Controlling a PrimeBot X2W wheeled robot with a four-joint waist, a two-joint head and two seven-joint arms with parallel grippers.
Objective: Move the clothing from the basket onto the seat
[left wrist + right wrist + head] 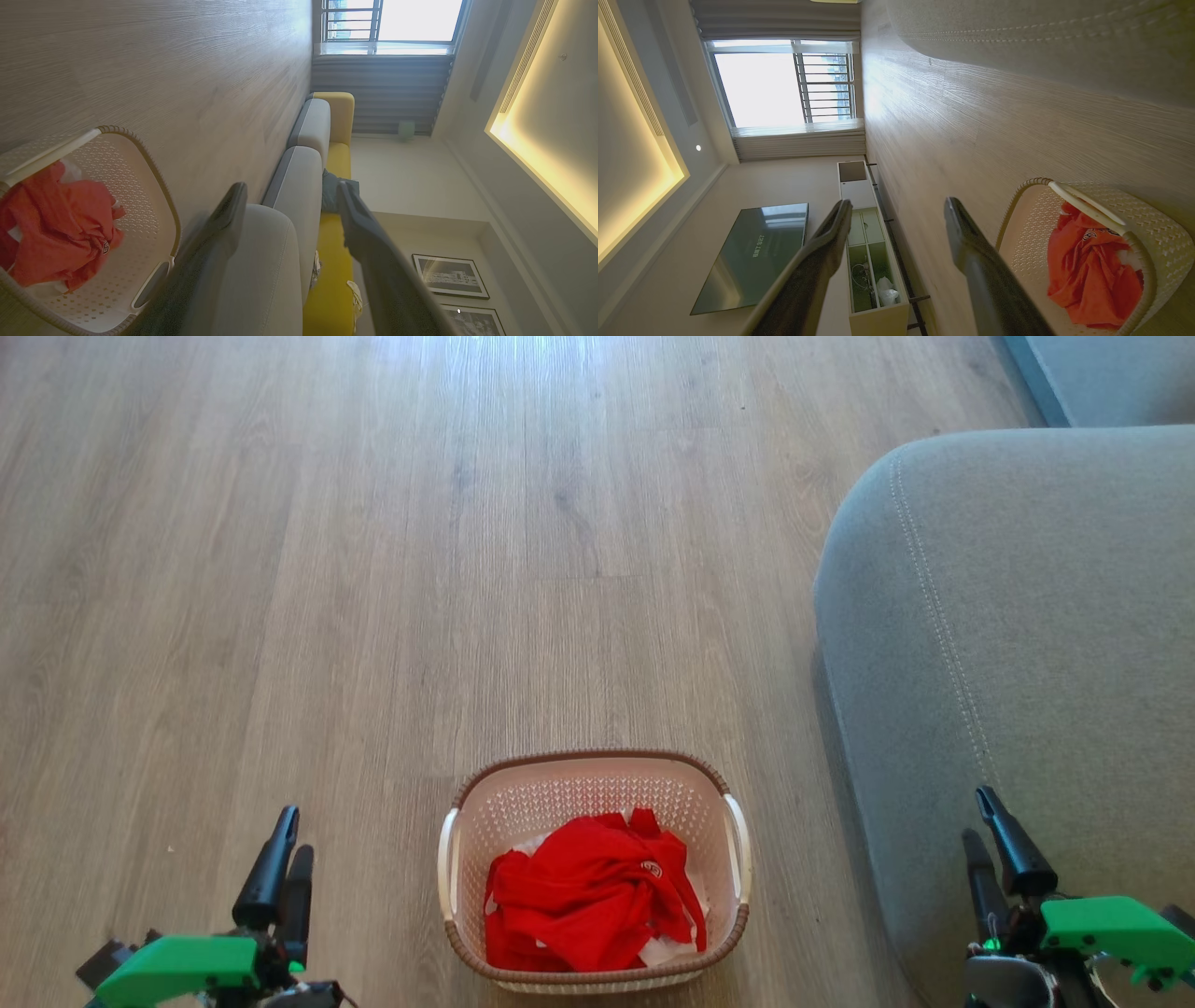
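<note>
Clothing [590, 894] heaped in basket [579, 793], white panels mostly buried. Left gripper [291, 840], right gripper [978, 819]: fingers parted, empty. Seat [1027, 616] cropped.

The basket [588, 756] stands on the floor [373, 569] at 6 o'clock in the head view, directly before the robot. The clothing [588, 896] lies inside it, heaped toward its near wall, one garment on top of the other. The seat [1027, 616] lies at 3 o'clock from the basket, near it but apart, and runs back toward 1 o'clock. The left end effector [295, 835] hangs over the floor at 9 o'clock from the basket, apart from it. The right end effector [978, 817] is at 3 o'clock from the basket, seen against the seat's near part. The floor stretches on from the basket toward 12 o'clock.
</note>
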